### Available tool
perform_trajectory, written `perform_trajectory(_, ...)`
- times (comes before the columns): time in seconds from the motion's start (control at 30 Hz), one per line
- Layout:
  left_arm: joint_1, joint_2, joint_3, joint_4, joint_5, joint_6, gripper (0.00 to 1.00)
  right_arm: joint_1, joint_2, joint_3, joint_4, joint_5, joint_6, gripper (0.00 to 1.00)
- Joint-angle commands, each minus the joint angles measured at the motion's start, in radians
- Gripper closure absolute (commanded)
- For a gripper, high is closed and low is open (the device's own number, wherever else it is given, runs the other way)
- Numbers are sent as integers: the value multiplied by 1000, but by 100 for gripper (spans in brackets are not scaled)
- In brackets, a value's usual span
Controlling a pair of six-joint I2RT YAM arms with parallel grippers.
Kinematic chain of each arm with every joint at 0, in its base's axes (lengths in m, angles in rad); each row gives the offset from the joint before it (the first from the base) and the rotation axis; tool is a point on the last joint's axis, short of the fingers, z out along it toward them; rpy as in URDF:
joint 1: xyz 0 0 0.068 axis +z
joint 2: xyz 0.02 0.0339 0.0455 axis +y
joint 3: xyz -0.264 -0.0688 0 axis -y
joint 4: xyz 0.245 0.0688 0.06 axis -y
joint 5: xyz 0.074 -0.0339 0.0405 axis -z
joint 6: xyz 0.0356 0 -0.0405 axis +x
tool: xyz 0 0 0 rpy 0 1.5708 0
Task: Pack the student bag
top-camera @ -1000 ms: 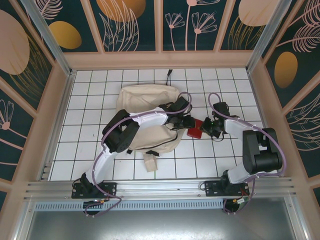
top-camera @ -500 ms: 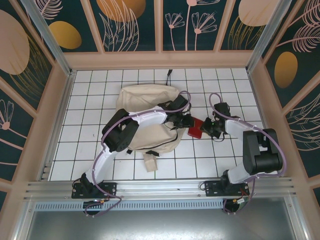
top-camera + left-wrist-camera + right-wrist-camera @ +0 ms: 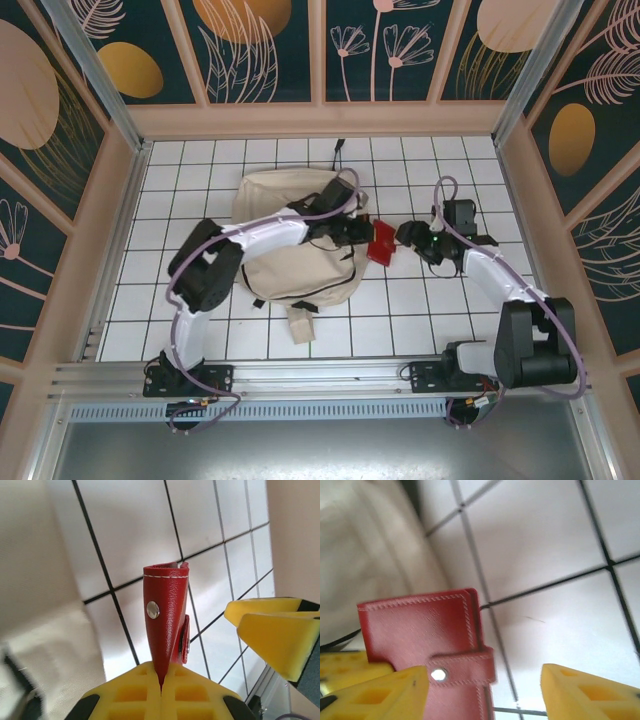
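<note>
The student bag (image 3: 285, 235), a beige fabric backpack, lies flat on the white tiles left of centre. My left gripper (image 3: 362, 234) reaches over the bag's right edge and is shut on a red leather wallet (image 3: 381, 241) held off the tiles. In the left wrist view the yellow fingers (image 3: 135, 692) pinch the wallet (image 3: 165, 610) at its lower edge, snap button showing. My right gripper (image 3: 407, 236) stands open just right of the wallet. In the right wrist view the wallet (image 3: 420, 625) sits by the left finger (image 3: 385, 692), which is not pressing on it, and the bag (image 3: 365, 540) is behind.
A beige strap (image 3: 300, 325) trails from the bag toward the near edge. The bag's black top loop (image 3: 338, 150) points to the back wall. Wooden walls (image 3: 520, 200) close in the tiled table (image 3: 440, 310) on three sides. Open tiles lie right of the wallet.
My left gripper has closed on the red wallet and carried it up and slightly left. The right gripper has opened, let go of the wallet and drawn back a little.
</note>
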Motion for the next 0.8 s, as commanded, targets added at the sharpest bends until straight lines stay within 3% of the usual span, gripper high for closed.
perform_trajectory(0.0,58,-137,-54,50,-12,36,100,-3,-27,43,96,-154,-7,30)
perform_trajectory(0.2,139,-318,-185,68,18,69,100,40,-20,47,284,-363,59,15)
perform_trajectory(0.4,219,-473,-297,119,99,59,100,149,34,80,482,-473,151,10)
perform_trajectory(0.63,243,-528,-362,196,187,2,100,196,157,189,568,-577,182,10)
perform_trajectory(0.77,248,-530,-384,255,223,-47,100,221,228,247,566,-623,183,23)
